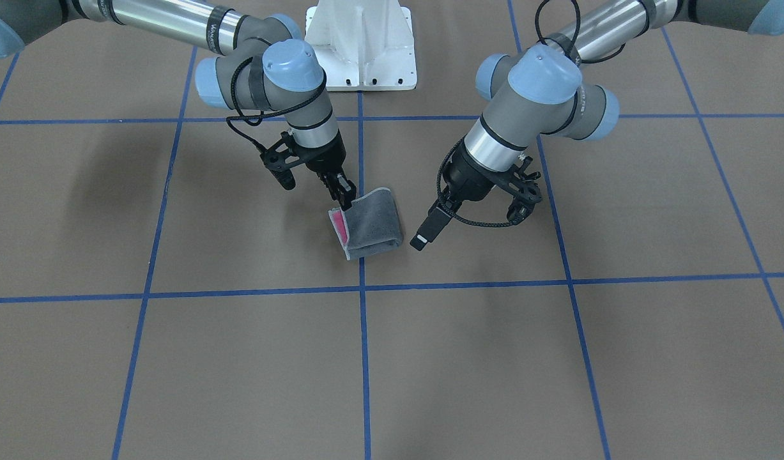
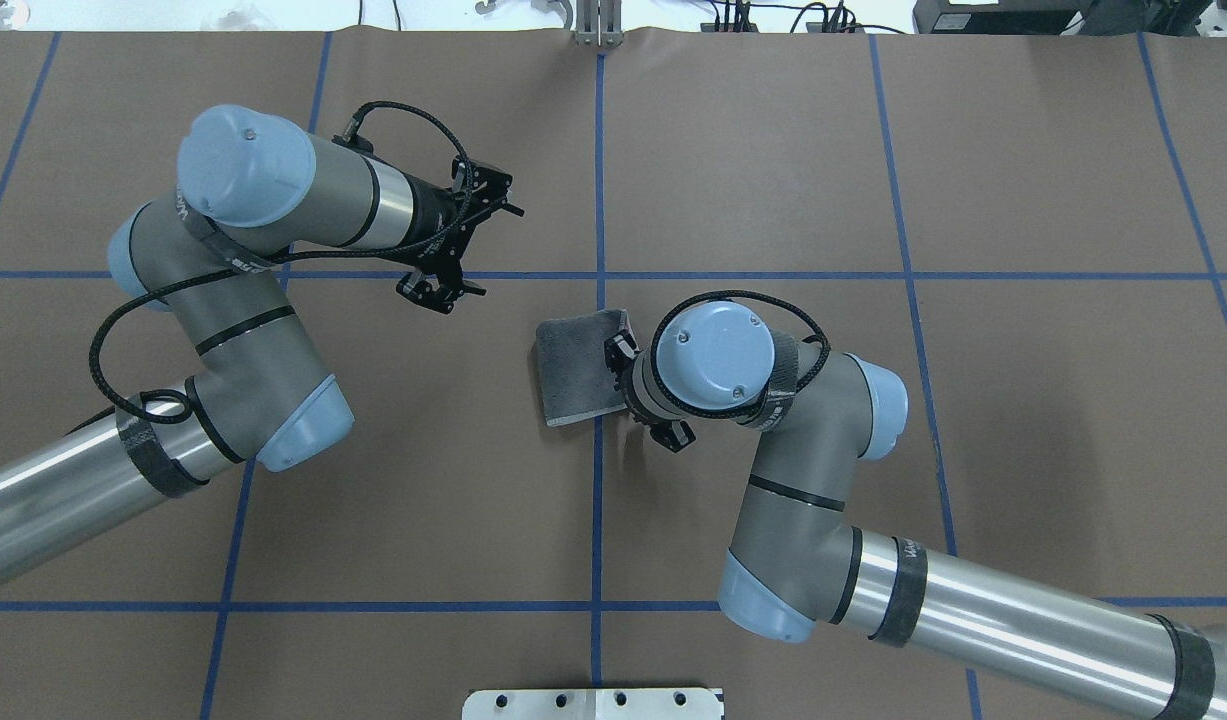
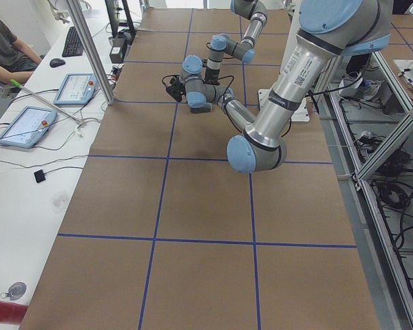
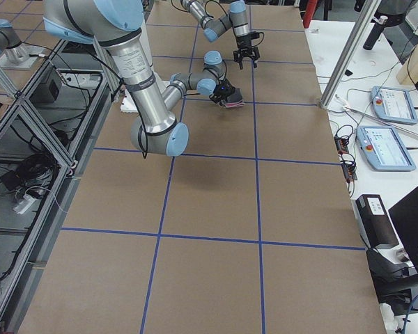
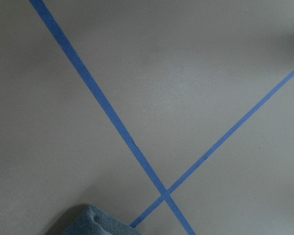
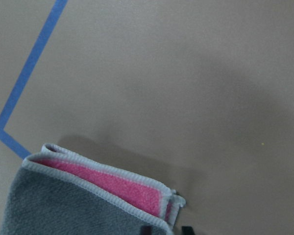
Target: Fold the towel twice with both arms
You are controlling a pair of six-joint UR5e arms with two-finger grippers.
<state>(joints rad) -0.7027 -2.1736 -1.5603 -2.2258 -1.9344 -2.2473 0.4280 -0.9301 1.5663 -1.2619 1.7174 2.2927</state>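
While the right gripper (image 1: 345,198) clenches the folded towel (image 1: 375,221) at its ten-o'clock corner, front view, the left gripper (image 1: 425,235) hangs apart at three o'clock, wide open; the white pedestal (image 1: 365,52) stands at twelve.

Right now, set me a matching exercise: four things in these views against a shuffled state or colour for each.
1 towel
2 right gripper
3 left gripper
4 pedestal base

a white all over
b apart from the towel
c folded, grey outside, pink at one edge
d jaws at the towel's corner

Pairs: 1-c, 2-d, 3-b, 4-a
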